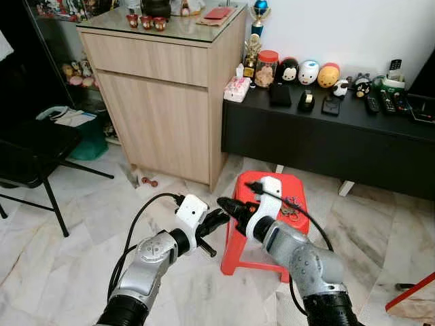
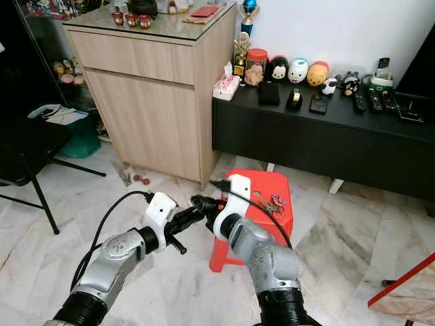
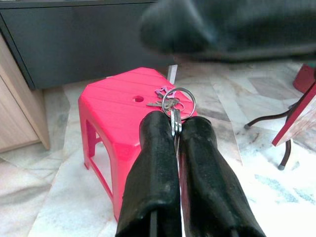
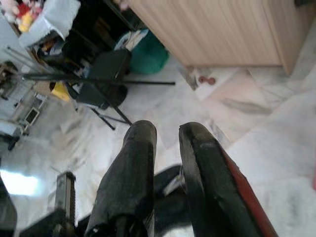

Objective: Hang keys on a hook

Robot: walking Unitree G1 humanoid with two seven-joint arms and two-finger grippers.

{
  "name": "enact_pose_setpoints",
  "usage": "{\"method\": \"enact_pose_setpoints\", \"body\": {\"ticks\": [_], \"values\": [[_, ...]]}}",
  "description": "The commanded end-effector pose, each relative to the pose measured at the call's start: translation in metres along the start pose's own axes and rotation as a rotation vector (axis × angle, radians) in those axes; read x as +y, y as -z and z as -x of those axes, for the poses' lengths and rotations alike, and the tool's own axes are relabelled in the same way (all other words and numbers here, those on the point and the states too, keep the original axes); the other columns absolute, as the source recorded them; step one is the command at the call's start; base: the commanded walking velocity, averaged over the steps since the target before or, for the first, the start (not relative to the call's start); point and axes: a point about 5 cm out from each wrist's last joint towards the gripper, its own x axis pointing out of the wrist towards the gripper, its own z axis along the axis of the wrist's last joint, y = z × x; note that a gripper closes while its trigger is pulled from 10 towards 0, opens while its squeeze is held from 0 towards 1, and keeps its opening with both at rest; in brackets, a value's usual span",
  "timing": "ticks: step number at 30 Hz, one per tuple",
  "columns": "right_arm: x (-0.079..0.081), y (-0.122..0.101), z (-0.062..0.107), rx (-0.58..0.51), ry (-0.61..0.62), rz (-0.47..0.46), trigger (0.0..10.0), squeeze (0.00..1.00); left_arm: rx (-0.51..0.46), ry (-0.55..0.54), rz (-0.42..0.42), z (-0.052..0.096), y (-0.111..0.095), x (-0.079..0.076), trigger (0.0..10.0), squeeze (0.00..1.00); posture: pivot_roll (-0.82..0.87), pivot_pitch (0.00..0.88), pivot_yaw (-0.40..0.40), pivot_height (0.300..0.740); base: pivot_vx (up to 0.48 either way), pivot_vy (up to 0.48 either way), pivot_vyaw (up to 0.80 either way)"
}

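My left gripper [image 3: 175,123] is shut on a silver key ring with keys [image 3: 178,101], pinched at the fingertips. In the left eye view it reaches up to the right [image 1: 221,217], tip to tip with my right gripper [image 1: 225,204]. The right gripper's fingers [image 4: 140,136] stand a little apart, open, holding nothing, just above the left one. Behind both stands a red plastic stool [image 1: 268,185]. A second bunch of keys with a purple tag [image 1: 291,206] lies on its top.
A tall wooden cabinet [image 1: 163,102] stands at the back left. A low black bench [image 1: 326,136] with figurines and remotes runs along the wall. A black folding chair [image 1: 34,156] is at the left, a red frame [image 1: 408,293] at the right. The floor is pale marble.
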Motion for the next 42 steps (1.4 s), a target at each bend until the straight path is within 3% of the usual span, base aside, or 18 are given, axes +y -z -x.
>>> {"method": "enact_pose_setpoints", "body": {"ticks": [1,7,11,15,18,19,20,21,23,24,29,30,31,32,36,38,40,42], "values": [[0.007,-0.014,-0.002,-0.077,-0.007,-0.016,10.0,0.00,0.019,0.005,0.002,0.001,0.003,0.000,0.0,0.00,-0.01,0.000,-0.045,0.740,0.000,0.000,0.00],[-0.007,-0.038,0.003,-0.222,0.074,-0.064,10.0,0.00,0.026,0.011,0.001,0.001,0.004,0.000,0.0,0.00,-0.01,0.000,-0.043,0.740,0.000,0.000,0.00],[-0.024,-0.054,0.011,-0.296,0.148,-0.034,10.0,0.00,0.028,0.012,0.002,0.001,0.004,0.000,0.0,0.00,-0.01,0.000,-0.042,0.740,0.000,0.000,0.00],[-0.061,-0.061,0.027,-0.288,0.295,0.049,10.0,0.00,0.021,0.003,0.010,0.001,0.003,0.001,0.0,0.00,-0.02,0.000,-0.038,0.740,0.000,0.000,0.00],[-0.089,-0.053,0.038,-0.232,0.415,0.180,10.0,0.00,0.012,-0.012,0.028,0.001,0.003,0.002,0.0,0.00,-0.02,0.000,-0.035,0.740,0.000,0.000,0.00],[-0.103,-0.048,0.044,-0.211,0.462,0.192,10.0,0.00,0.007,-0.020,0.036,0.001,0.002,0.003,0.1,0.00,-0.02,0.000,-0.035,0.740,0.000,0.000,0.00],[-0.117,-0.041,0.050,-0.190,0.514,0.173,10.0,0.00,0.001,-0.034,0.043,0.001,0.001,0.005,2.2,0.00,-0.02,0.000,-0.034,0.740,0.000,0.000,0.00],[-0.140,-0.025,0.060,-0.143,0.585,0.142,10.0,0.00,-0.009,-0.061,0.062,0.002,0.000,0.008,10.0,0.00,-0.02,0.000,-0.032,0.740,0.000,0.000,0.00],[-0.155,-0.009,0.067,-0.083,0.631,0.142,10.0,0.00,-0.016,-0.083,0.081,0.003,0.000,0.011,10.0,0.00,-0.02,0.000,-0.029,0.740,0.000,0.000,0.00],[-0.168,0.011,0.073,-0.012,0.676,0.137,10.0,0.00,-0.022,-0.104,0.096,0.005,0.000,0.014,10.0,0.00,-0.02,0.000,-0.026,0.740,0.000,0.000,0.00],[-0.182,0.057,0.085,0.168,0.725,0.164,10.0,0.00,-0.027,-0.171,0.115,0.010,0.000,0.024,10.0,0.00,-0.02,0.000,-0.015,0.740,0.000,0.000,0.00],[-0.183,0.086,0.090,0.288,0.725,0.191,10.0,0.00,-0.023,-0.239,0.134,0.018,0.003,0.034,10.0,0.00,-0.01,0.000,-0.014,0.740,0.000,0.000,0.00],[-0.183,0.086,0.090,0.288,0.725,0.191,10.0,0.00,-0.023,-0.239,0.134,0.018,0.003,0.034,10.0,0.00,-0.01,0.000,-0.014,0.740,0.000,0.000,0.00],[-0.181,0.107,0.092,0.359,0.699,0.212,10.0,0.00,-0.012,-0.303,0.143,0.026,0.006,0.045,10.0,0.00,-0.01,0.000,-0.016,0.740,0.000,0.000,0.00],[-0.178,0.140,0.101,0.490,0.663,0.256,10.0,0.00,0.036,-0.449,0.149,0.045,0.017,0.067,10.0,0.00,0.00,0.000,-0.017,0.740,0.000,0.000,0.00],[-0.176,0.163,0.111,0.634,0.609,0.361,10.0,0.00,0.088,-0.568,0.177,0.063,0.035,0.080,10.0,0.00,0.01,0.000,-0.024,0.740,0.000,0.000,0.00],[-0.176,0.167,0.115,0.659,0.602,0.388,10.0,0.00,0.110,-0.603,0.206,0.069,0.044,0.083,10.0,0.00,0.01,0.000,-0.023,0.740,0.000,0.000,0.00],[-0.180,0.169,0.122,0.651,0.653,0.334,10.0,0.00,0.176,-0.646,0.214,0.079,0.060,0.084,10.0,0.00,0.01,0.000,-0.019,0.740,0.000,0.000,0.00]]}}
